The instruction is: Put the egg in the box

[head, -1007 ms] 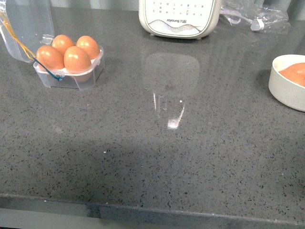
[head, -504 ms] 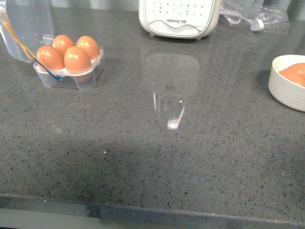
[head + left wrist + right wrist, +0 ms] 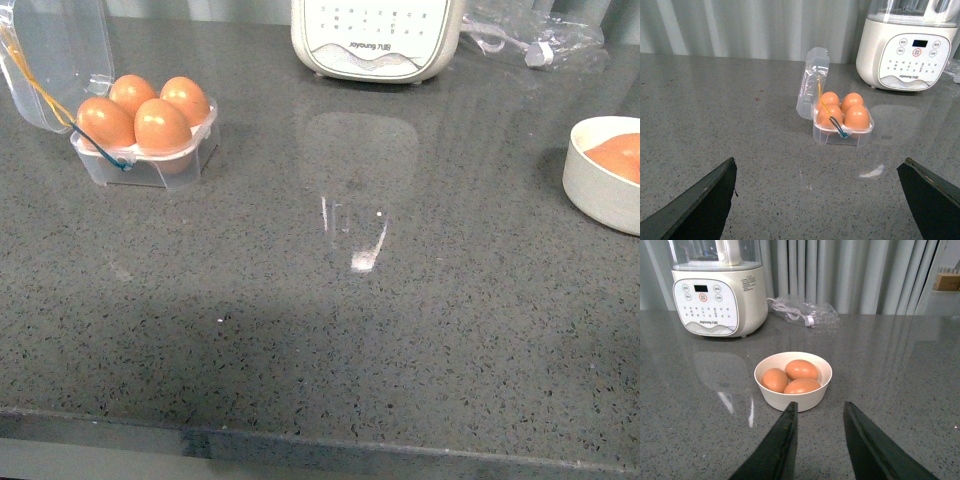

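Nothing has shifted since the earlier frames. At 10 o'clock the box (image 3: 150, 165), lid up, carries an egg (image 3: 162, 125) in each of 4 cups. The left gripper (image 3: 818, 162) gapes wide, empty. The counter (image 3: 400, 330) runs bare to its 6 o'clock edge. At 3 o'clock the bowl (image 3: 590, 195) holds 3 eggs; the right gripper (image 3: 820, 405), slightly parted, grips nothing.

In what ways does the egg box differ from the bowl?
The box is clear plastic and squarish; the bowl is white, opaque and round. The box has a lid, standing open; the bowl has none. The box holds four eggs, the bowl three. Both stand on the grey counter and hold brown eggs.
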Motion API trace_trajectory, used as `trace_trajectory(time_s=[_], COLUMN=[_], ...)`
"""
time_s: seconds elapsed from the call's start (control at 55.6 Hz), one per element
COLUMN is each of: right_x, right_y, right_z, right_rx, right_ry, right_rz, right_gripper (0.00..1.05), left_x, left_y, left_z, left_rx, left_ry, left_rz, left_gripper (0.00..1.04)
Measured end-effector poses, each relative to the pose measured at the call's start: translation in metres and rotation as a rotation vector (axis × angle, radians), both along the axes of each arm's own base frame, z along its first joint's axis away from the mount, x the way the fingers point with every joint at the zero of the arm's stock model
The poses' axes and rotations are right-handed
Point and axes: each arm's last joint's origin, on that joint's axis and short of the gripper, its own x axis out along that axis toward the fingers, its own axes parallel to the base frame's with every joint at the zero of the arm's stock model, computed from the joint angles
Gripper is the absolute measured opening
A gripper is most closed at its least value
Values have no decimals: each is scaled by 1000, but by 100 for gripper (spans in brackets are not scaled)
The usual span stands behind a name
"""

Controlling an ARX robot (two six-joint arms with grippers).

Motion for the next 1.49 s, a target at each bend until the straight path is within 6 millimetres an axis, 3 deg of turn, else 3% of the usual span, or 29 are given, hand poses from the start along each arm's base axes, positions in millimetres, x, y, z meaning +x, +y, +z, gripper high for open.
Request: trace_trajectory(time_s=[0.288,0.342,0.773,0.935,1.115,1.349,1.493], right_x=[0,0,0,0,0,0,0], right_y=[0,0,0,0,0,0,0], right_z=[0,0,0,0,0,0,0], right_rx=[0,1,1,1,1,1,1], right_ry=[0,0,0,0,1,1,1], right_rz=[0,0,0,1,0,0,0], right_gripper=[93,99,97,97,97,97,97], left_x=[0,0,0,2,6,43,89], left_y=[0,0,0,1,2,16,30], left_z=[0,0,0,-7,8,27,52], left_rx=[0,0,-1,1,-19,-43,-27], left_ry=[0,0,3,557,512,422,364], left_rz=[0,0,3,131,128,124,118], left_gripper=[98,98,98,98,98,98,98])
